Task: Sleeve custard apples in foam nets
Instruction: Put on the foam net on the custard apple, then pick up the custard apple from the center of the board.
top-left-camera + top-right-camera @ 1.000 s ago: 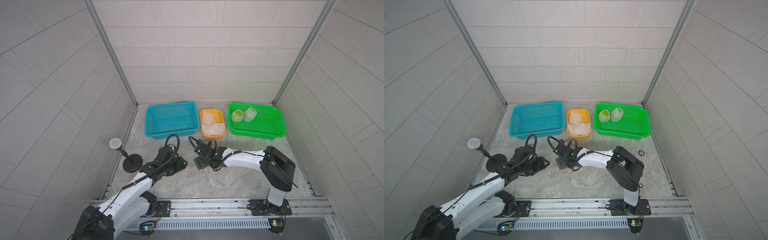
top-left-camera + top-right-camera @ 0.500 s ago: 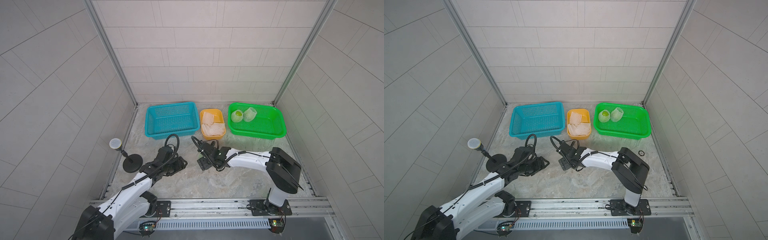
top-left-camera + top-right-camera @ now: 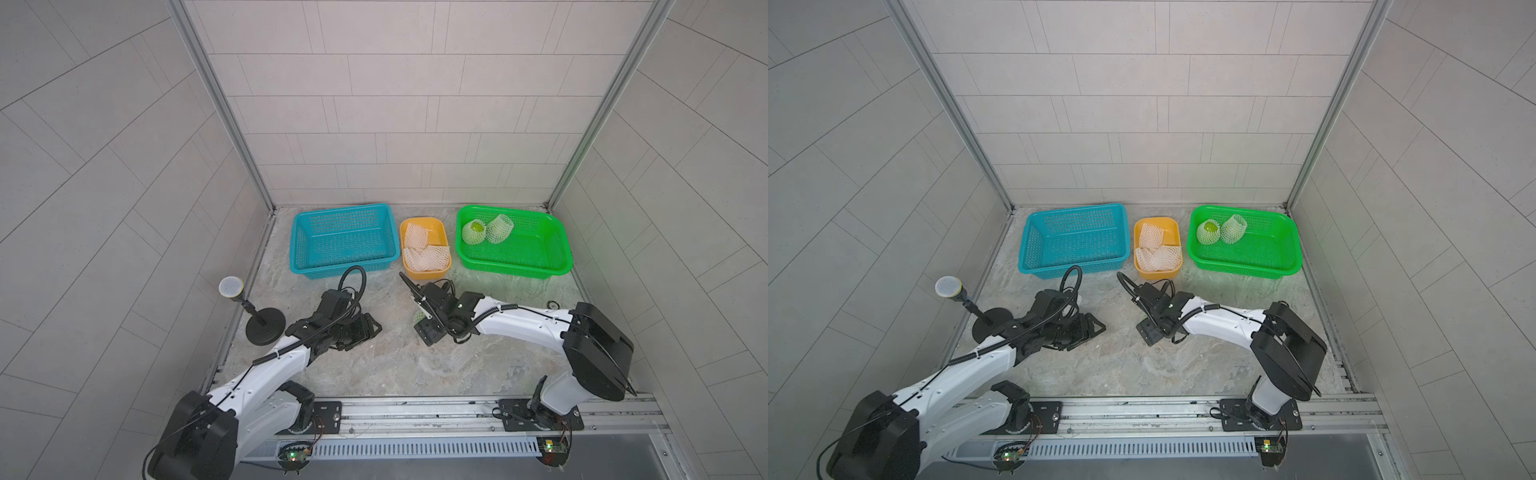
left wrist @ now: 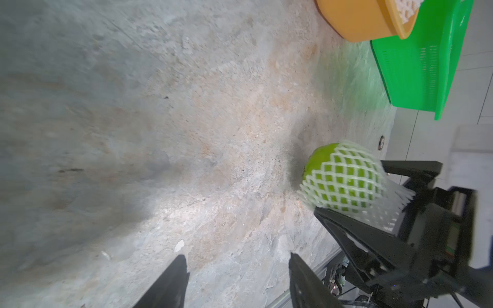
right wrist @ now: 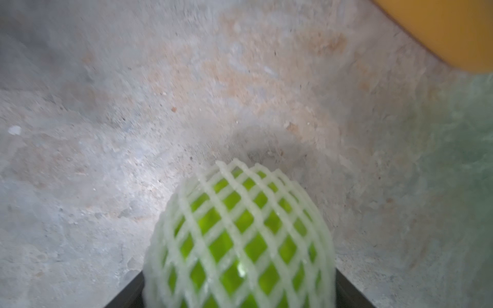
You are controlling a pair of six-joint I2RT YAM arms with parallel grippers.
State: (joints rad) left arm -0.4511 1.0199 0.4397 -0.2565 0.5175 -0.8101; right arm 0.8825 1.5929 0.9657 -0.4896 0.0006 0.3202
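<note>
My right claw (image 3: 419, 311) is closed on a custard apple (image 4: 317, 160), one jaw pressing on each side of it. A white foam net (image 5: 234, 170) is stretched over most of the fruit, and green shows through the diamond holes. The end pointing away from my wrist pokes out bare. I hold it low over the desk (image 3: 395, 365), a little in front of the orange tub (image 3: 424, 272). A dark shadow lies on the stone right beside it, and I cannot tell whether the fruit touches the surface.

My left claw (image 4: 237, 261) is spread apart with nothing between its jaws. It sits low over the desk, well apart from the right one and pointing toward it.

Along the back wall, the green basket (image 3: 515, 266) holds a second custard apple (image 3: 473, 232) and a third custard apple (image 3: 500, 228). Both are netted and they touch each other in the corner nearest the tub. The tub holds loose spare nets (image 3: 426, 255). The blue basket (image 3: 340, 268) stands on the tub's other side.
</note>
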